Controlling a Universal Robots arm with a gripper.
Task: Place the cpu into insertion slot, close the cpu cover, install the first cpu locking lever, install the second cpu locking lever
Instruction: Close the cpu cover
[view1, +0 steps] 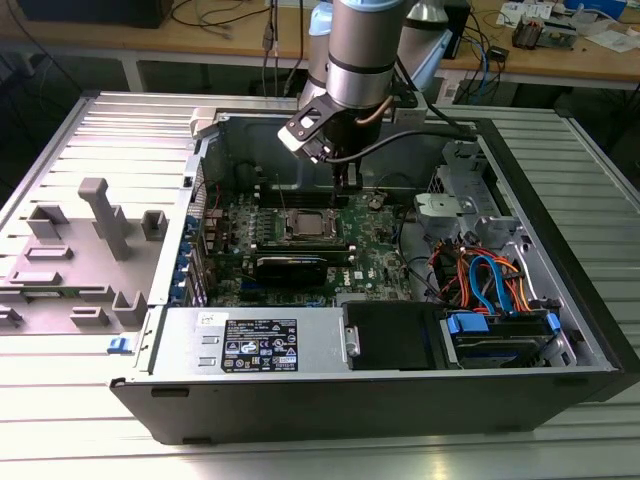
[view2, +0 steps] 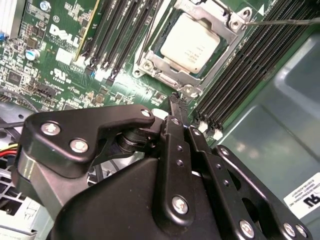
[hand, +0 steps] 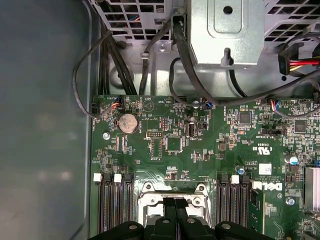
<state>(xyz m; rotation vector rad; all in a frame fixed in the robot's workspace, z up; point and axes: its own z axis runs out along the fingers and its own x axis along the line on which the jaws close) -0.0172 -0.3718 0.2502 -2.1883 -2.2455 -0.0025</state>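
In the second wrist view the cpu (view2: 190, 47), a dull silver square, lies flat in the insertion slot (view2: 144, 65). The silvery cpu cover (view2: 167, 75) lies down around it, with the chip showing through its window. A thin metal lever rod (view2: 285, 21) runs out from one corner of the slot. My gripper (view2: 175, 97) is shut with nothing between its black fingers, and its tip hovers just beside the slot's edge tab. In the exterior view the gripper (view1: 345, 183) hangs a little beyond the cpu (view1: 303, 225). In the first wrist view the gripper (hand: 175, 205) stands over the slot's rim (hand: 149, 191).
Long black memory slots (view2: 120, 35) flank the socket on both sides. The green circuit board (hand: 200, 145) sits inside an open computer case (view1: 560, 330) with cables (view1: 490, 280) and a power supply (view1: 250, 345). A grey plastic fixture (view1: 95, 230) stands at the exterior view's left.
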